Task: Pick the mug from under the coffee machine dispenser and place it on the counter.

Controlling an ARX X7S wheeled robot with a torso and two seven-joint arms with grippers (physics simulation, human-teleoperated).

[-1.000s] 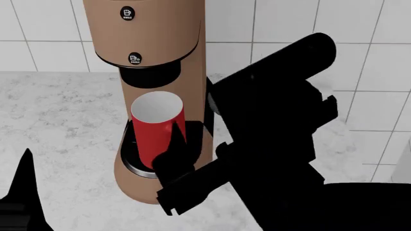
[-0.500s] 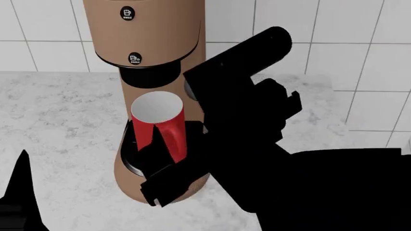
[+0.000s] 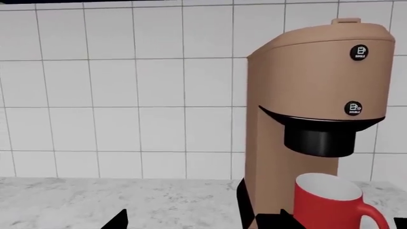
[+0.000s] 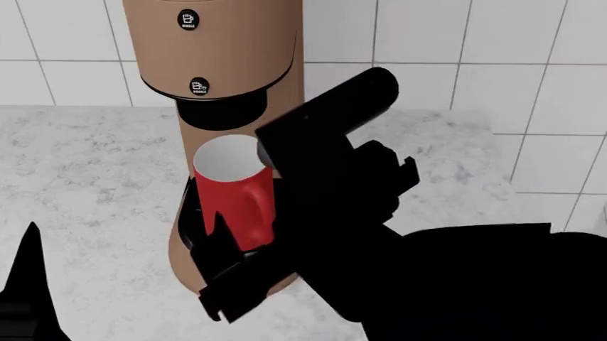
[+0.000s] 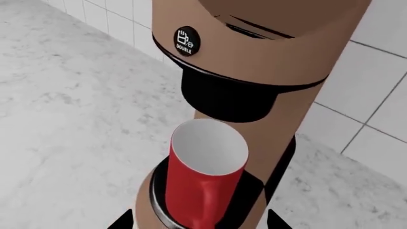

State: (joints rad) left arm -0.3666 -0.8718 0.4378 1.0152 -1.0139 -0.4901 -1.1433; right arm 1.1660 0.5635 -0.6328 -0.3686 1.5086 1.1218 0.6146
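From the head camera, you see the tall bright red cylindrical mug (image 4: 234, 193) with its white inside standing upright on the black drip tray (image 4: 192, 231), directly under the short black round dispenser nozzle (image 4: 224, 111) of the tall tan-brown cylindrical coffee machine (image 4: 218, 50). Your black right gripper (image 4: 237, 245) sits at the mug's 5 o'clock side; one dark fingertip overlaps the red wall and its fingers stand apart, but you cannot tell whether they touch the mug. The left gripper (image 4: 28, 284) shows only as a dark point at 8 o'clock, its spread unreadable. The white grey-veined marble counter (image 4: 85, 177) lies all around.

From the left wrist camera, the mug (image 3: 330, 202) stands below the nozzle (image 3: 321, 140), handle away from the machine body.

From the right wrist camera, the mug (image 5: 207, 176) stands upright under the nozzle (image 5: 229, 98), with two dark fingertips (image 5: 121, 222) set wide on either side of the machine's base.
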